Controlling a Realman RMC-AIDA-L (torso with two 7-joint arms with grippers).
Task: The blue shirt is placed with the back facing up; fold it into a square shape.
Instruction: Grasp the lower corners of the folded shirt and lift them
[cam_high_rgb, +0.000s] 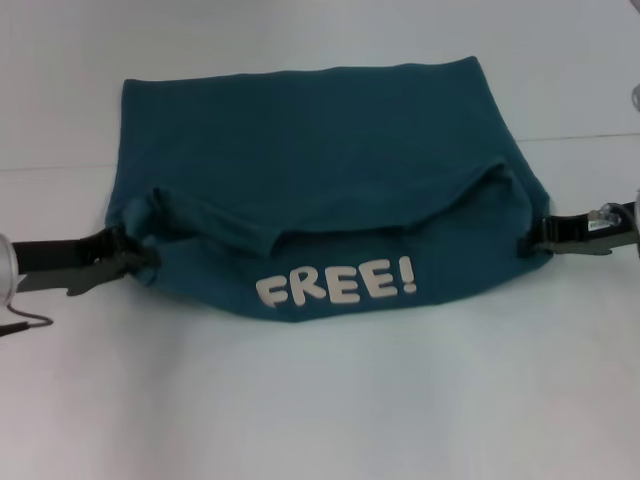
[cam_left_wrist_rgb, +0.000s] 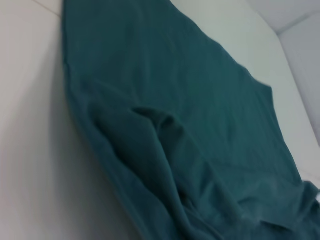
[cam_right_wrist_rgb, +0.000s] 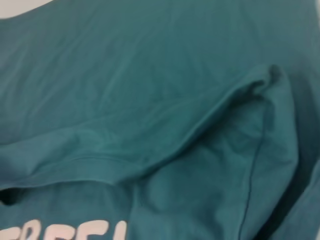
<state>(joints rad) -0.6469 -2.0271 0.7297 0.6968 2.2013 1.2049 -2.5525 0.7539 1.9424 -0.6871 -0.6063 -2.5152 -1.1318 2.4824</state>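
Observation:
The blue shirt (cam_high_rgb: 310, 150) lies spread on the white table (cam_high_rgb: 320, 420). Its near part is turned up and over, showing cream "FREE!" lettering (cam_high_rgb: 335, 282). My left gripper (cam_high_rgb: 137, 257) is at the shirt's left edge, shut on a bunched fold of cloth. At the right edge my right gripper (cam_high_rgb: 530, 240) is closing on the other end of the turned-up flap, which sags between the two. The left wrist view shows the blue shirt (cam_left_wrist_rgb: 200, 100) with rumpled folds, no fingers. In the right wrist view the blue shirt (cam_right_wrist_rgb: 125, 100) fills the picture, with the lettering (cam_right_wrist_rgb: 65, 232) partly in view.
Bare white tabletop surrounds the shirt in front and on both sides. A seam line (cam_high_rgb: 580, 138) crosses the table behind the right side. A thin cable (cam_high_rgb: 25, 322) hangs by my left arm.

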